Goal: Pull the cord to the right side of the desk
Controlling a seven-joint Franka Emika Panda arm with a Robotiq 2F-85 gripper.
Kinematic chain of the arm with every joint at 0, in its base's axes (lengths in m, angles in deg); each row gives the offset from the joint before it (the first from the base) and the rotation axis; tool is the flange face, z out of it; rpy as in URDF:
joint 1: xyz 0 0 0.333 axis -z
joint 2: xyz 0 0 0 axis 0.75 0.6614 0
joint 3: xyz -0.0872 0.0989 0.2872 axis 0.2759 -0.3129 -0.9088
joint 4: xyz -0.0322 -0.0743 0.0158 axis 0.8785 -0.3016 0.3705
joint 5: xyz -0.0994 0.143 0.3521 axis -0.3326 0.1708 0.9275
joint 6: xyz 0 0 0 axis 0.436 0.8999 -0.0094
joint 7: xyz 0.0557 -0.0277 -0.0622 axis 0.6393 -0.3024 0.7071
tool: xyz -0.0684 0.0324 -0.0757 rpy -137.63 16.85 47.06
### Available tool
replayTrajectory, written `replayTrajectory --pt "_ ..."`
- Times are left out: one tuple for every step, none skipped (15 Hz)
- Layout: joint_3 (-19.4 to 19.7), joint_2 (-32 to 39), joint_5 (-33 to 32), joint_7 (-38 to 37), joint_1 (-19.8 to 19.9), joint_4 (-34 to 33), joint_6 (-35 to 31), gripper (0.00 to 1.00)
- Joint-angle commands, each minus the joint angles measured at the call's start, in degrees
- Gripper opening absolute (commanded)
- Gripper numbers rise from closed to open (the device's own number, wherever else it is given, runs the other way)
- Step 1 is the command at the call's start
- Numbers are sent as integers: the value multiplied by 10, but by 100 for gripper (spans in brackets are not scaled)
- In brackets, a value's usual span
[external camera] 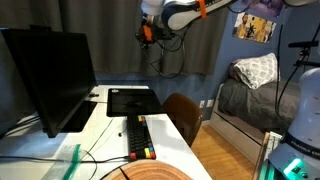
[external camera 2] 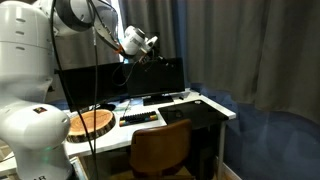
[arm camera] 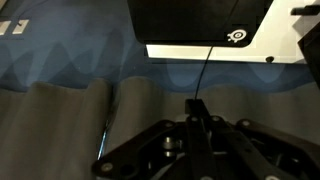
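Observation:
A thin black cord (arm camera: 206,70) runs from my fingertips down to the edge of the white desk (arm camera: 215,51) in the wrist view. My gripper (arm camera: 197,106) is shut on the cord's end. In both exterior views the gripper (external camera: 148,33) (external camera 2: 149,44) is held high above the desk (external camera: 172,135), over its far end near the dark curtain. The cord is too thin to follow in the exterior views.
On the desk are a black monitor (external camera: 45,75), a black mousepad (external camera: 133,100) (arm camera: 200,18), a keyboard (external camera: 138,136) and a round wooden slab (external camera 2: 92,122). A brown chair (external camera: 184,115) stands at the desk's side. A bed (external camera: 250,95) is beyond it.

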Motion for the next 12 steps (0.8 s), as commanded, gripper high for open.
replayTrajectory --pt "-2 1 -114 -57 26 -30 -9 0" --pt "-2 1 -144 -68 33 -41 -7 0" --pt "-3 -1 -172 -83 41 -51 -7 0" --pt "-4 -3 -201 -96 48 -61 -5 0" --pt "-5 -4 -225 -115 54 -73 -2 0" --pt "-5 -6 -251 -132 60 -81 -1 0" --pt "-5 -9 -276 -150 65 -90 1 0" --pt "-5 -12 -301 -170 70 -96 6 0" --pt "-6 -13 -327 -191 74 -102 12 0" --pt "-8 -16 -343 -209 80 -105 17 0" --pt "-10 -17 -352 -219 85 -106 22 0" --pt "-13 -17 -355 -228 91 -105 26 0"
